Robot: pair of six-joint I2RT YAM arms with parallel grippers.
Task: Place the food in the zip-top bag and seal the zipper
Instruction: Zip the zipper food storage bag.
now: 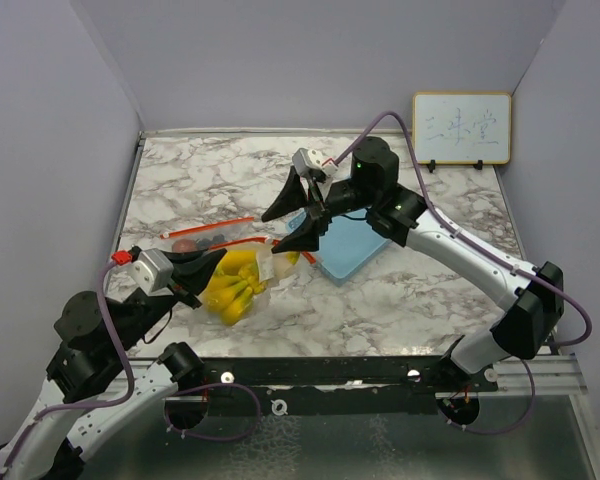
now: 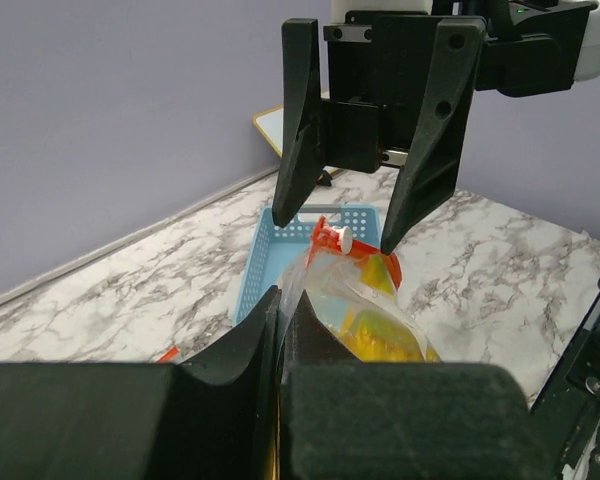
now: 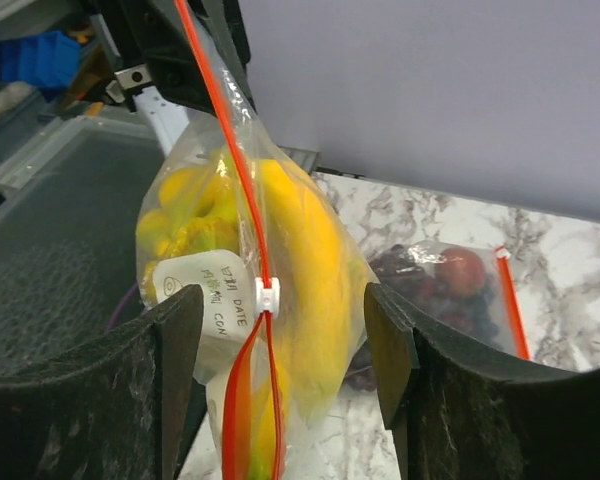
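Observation:
A clear zip-top bag (image 3: 310,250) with a bunch of yellow bananas (image 1: 234,288) hangs lifted off the table. My left gripper (image 2: 280,312) is shut on the bag's edge, also seen in the top view (image 1: 220,262). My right gripper (image 3: 280,330) stands open, one finger on each side of the bag's red zipper (image 3: 242,180) and its white slider (image 3: 267,295), touching neither. Above the slider the zipper runs as one line. Below it the two strips are apart. A second clear bag (image 3: 450,285) with dark grapes and a red fruit lies on the table behind.
A blue mesh basket (image 1: 352,248) sits on the marble table right of the bags, under my right arm. A small whiteboard (image 1: 461,128) leans on the back right wall. Purple walls close in the left, back and right.

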